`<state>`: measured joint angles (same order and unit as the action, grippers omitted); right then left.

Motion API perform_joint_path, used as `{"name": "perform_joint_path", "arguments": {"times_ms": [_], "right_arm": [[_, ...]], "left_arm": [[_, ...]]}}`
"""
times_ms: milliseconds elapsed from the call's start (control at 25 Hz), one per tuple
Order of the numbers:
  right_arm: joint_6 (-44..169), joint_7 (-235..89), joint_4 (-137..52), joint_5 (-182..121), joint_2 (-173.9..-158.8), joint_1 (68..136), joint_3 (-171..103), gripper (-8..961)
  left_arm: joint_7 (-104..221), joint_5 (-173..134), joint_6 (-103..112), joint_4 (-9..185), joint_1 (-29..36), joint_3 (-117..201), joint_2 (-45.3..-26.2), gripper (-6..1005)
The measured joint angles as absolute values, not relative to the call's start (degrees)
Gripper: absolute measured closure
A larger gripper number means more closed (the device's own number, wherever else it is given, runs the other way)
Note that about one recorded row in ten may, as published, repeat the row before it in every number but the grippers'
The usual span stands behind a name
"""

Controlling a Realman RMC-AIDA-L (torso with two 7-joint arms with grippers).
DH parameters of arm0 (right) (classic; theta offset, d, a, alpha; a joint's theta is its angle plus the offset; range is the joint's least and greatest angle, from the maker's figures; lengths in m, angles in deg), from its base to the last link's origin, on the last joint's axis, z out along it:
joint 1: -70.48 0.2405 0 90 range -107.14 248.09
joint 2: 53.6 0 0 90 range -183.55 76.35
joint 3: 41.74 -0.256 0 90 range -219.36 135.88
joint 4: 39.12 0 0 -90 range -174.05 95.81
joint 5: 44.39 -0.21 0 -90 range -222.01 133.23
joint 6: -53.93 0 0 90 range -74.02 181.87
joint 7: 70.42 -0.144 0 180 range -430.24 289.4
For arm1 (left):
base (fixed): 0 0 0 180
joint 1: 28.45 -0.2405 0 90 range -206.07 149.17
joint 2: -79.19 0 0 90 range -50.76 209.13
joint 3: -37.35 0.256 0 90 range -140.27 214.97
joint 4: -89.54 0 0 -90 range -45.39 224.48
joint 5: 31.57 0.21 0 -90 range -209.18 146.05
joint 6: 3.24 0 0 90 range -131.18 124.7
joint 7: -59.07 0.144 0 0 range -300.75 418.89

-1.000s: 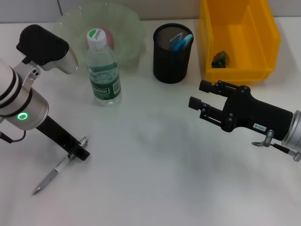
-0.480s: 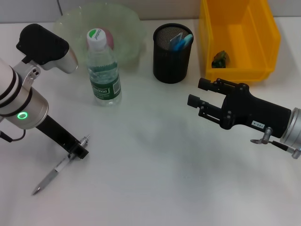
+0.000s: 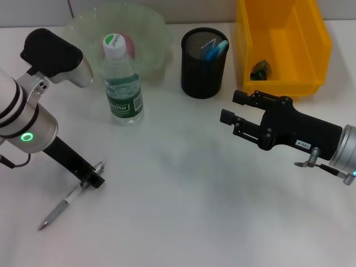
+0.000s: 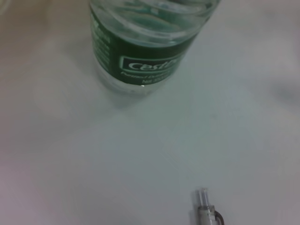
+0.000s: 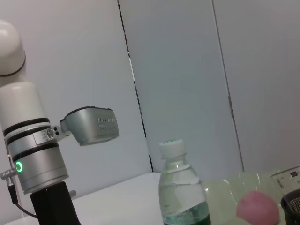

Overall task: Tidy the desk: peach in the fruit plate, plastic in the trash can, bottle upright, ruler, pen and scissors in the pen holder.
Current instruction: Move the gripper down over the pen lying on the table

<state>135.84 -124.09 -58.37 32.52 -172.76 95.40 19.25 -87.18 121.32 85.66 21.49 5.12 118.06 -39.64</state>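
I am looking down on a white table [image 3: 183, 211] that fills the head view. At the far right of it stands a yellow trash bin [image 3: 281, 22] with a small dark scrap of plastic [image 3: 260, 69] lying inside, and at the far left a pale green fruit plate [image 3: 149, 34] holds the pink peach [image 3: 127, 40]. My right arm reaches in from the right, its black tool [image 3: 234, 108] hovering over the table with its two fingers apart and nothing between them, in front of the bin. My left arm comes in from the left, its tool [image 3: 94, 177] low at the table and closing on the pen [image 3: 65, 201], which lies slanted with its tip pointing toward the near left edge. Just in front of the plate the water bottle [image 3: 122, 80] stands upright with its cap on. Beside it, between plate and bin, is the black mesh pen holder [image 3: 204, 55], with blue handles already poking out of it. So the pen looks like the last item to put away. To do this well, I would finish closing the grip, raise the left tool straight up until the pen clears the table, keep the grip firm near the clip end, carry it wide of the bottle so as not to tip it, then turn the pen tip-down over the holder before letting go.
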Motion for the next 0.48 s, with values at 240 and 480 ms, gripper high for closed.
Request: {"name": "perform_joint_path", "arguments": {"times_ms": [240,480], "right_arm": [[135.84,-124.12,-58.37,32.52,-172.78,95.39,19.25,390],[135.83,-124.12,-58.37,32.52,-172.78,95.32,19.26,389]], "left_arm": [[-86.97,121.13,85.63,21.27,5.13,118.51,-39.71,523],[-86.91,121.33,85.49,21.39,5.16,118.55,-39.73,584]]}}
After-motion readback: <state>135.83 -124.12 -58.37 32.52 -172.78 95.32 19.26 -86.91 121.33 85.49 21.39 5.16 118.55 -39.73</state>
